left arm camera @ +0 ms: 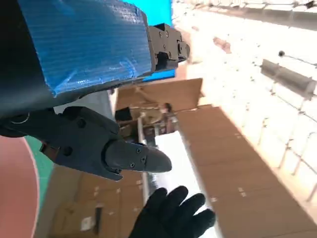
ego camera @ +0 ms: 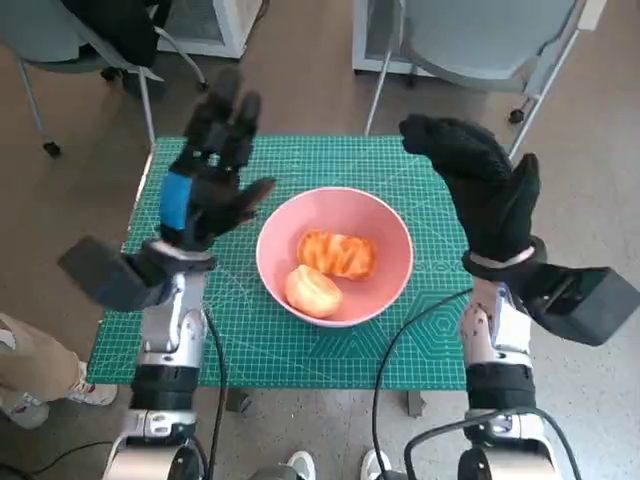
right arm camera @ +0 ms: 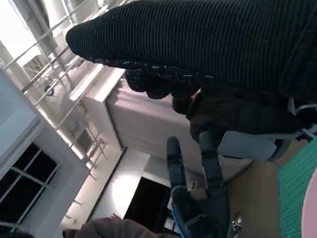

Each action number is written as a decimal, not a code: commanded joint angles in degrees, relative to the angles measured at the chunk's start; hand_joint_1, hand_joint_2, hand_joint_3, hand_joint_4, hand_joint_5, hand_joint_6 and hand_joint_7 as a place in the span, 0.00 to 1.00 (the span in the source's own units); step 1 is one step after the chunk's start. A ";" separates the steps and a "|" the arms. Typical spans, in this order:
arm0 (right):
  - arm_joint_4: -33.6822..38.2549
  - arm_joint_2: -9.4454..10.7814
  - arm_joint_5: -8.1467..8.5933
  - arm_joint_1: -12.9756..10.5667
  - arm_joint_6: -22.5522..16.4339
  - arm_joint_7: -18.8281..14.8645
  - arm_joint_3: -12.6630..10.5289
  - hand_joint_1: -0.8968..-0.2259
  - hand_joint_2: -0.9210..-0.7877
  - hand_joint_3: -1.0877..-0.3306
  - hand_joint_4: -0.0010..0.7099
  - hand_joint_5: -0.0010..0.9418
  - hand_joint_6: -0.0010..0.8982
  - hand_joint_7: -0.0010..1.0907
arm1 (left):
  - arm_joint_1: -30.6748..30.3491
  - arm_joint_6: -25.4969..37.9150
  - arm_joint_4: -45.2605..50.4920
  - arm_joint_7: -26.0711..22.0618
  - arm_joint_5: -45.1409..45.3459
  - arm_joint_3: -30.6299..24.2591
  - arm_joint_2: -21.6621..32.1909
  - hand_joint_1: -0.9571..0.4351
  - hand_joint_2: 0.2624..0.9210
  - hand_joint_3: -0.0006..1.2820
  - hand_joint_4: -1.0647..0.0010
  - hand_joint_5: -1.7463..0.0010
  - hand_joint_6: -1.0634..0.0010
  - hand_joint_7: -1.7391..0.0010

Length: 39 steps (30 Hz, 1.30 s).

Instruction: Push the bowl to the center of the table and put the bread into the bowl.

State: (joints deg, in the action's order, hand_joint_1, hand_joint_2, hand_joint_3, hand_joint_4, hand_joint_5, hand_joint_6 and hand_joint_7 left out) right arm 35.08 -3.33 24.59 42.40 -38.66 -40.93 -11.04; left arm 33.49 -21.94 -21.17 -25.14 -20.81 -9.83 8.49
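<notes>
Head view shows the left hand and right hand raised, fingers spread, holding nothing, either side of the pink bowl. It sits mid-table with both bread pieces inside; best simply to withdraw without bumping its rim.

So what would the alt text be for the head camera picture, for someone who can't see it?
A pink round bowl holding two orange-brown pieces of bread sits mid-way on a green gridded cutting mat over a small table. The robot's blue-taped black left hand and black-gloved right hand are raised on either side, holding nothing.
</notes>
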 commanded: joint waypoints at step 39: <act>4.55 -0.96 -2.21 4.90 -5.62 -0.26 0.92 0.35 0.00 0.25 0.09 0.00 0.00 0.24 | -1.02 -2.62 3.31 0.41 0.42 -0.72 0.29 0.30 1.00 0.23 1.00 1.00 0.85 0.96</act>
State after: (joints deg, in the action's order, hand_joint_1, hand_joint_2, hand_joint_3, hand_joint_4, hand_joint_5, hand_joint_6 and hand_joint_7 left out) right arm 39.37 -3.98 22.97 47.13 -44.59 -41.69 -10.27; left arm 32.35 -24.83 -18.71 -24.52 -20.23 -10.11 8.42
